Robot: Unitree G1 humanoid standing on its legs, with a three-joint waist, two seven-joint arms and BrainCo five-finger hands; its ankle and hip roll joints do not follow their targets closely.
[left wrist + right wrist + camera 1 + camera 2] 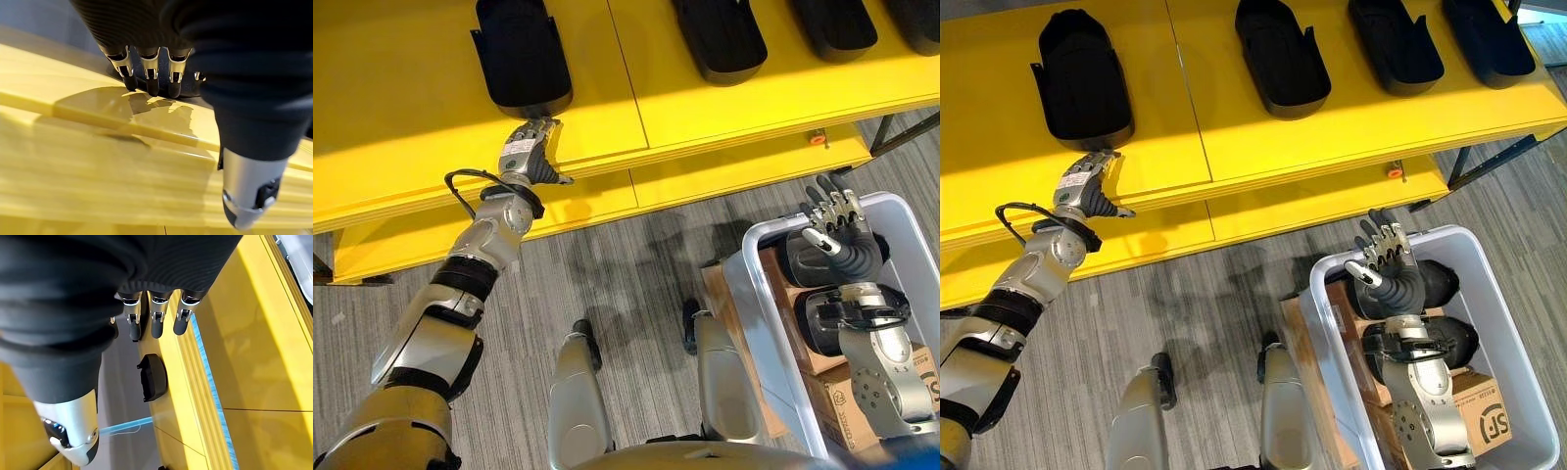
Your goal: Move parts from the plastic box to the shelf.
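I see a bright yellow shelf (1234,147) across the top of frame w/ glossy black moulded parts (1085,83) on it. Floor (1205,313) is grey w/ a streaky wood-grain pattern. Lower right: pale grey-white plastic box (1503,323), brown cardboard boxes (1484,416) inside it, black print on one. Both hands, left (1082,186) & right (1386,257), are silver w/ dark tips & dark ribbed covers.

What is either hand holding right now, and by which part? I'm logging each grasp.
Nothing is held. The left hand is open beside a black part on the yellow shelf; the right hand is open above the plastic box.
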